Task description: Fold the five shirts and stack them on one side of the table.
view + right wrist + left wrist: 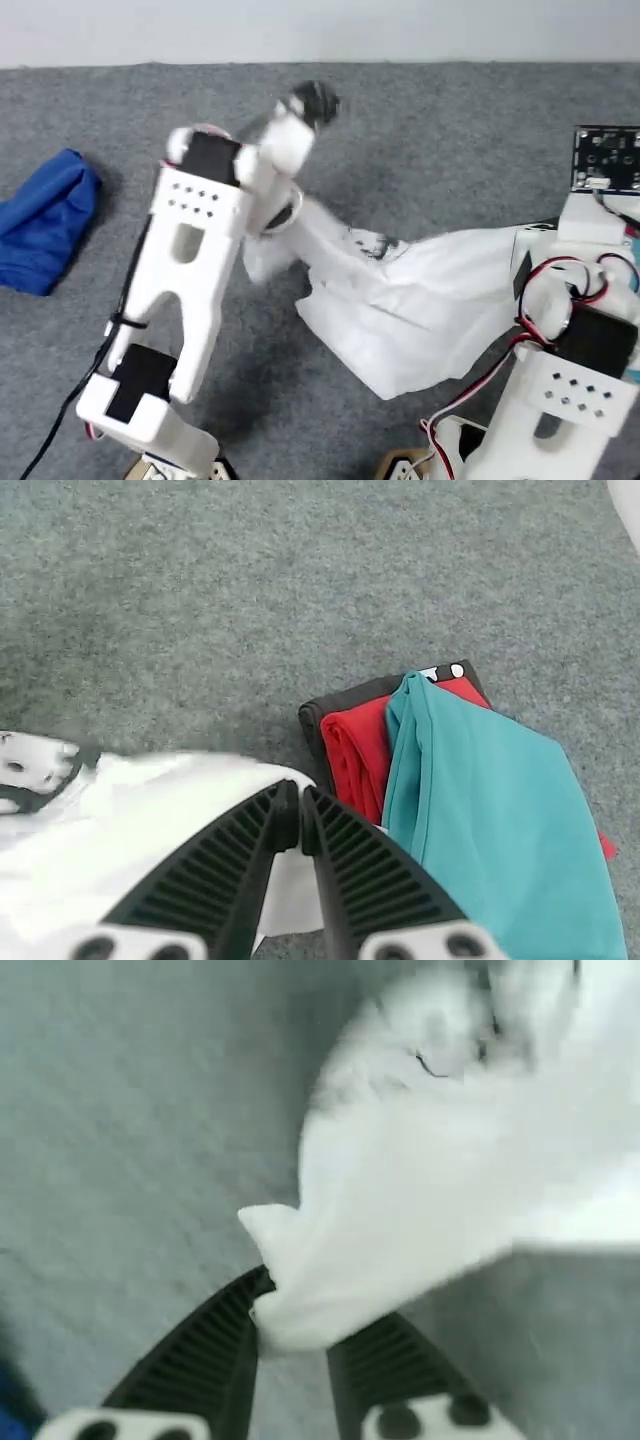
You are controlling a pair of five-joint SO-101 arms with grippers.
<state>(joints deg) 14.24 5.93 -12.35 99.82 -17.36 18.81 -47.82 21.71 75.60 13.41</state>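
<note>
A white shirt point(400, 300) is stretched above the grey table between both arms. In the left wrist view my left gripper point(290, 1312) is shut on a bunched corner of the white shirt point(430, 1190); from above it sits at the shirt's left end point(287, 213). My right gripper point(300, 802) is shut on the shirt's other edge point(130, 830), and the right arm point(575, 390) stands at the shirt's right end. A crumpled blue shirt point(45, 220) lies at the far left. Beside the right gripper is a stack with a folded teal shirt point(480, 800) over a red shirt point(350, 750) and a dark one point(312, 718).
Grey carpet-like cloth point(450, 130) covers the table. A small circuit board point(605, 160) sits at the right edge. Bare surface lies between the blue shirt and the left arm point(190, 260), and along the back.
</note>
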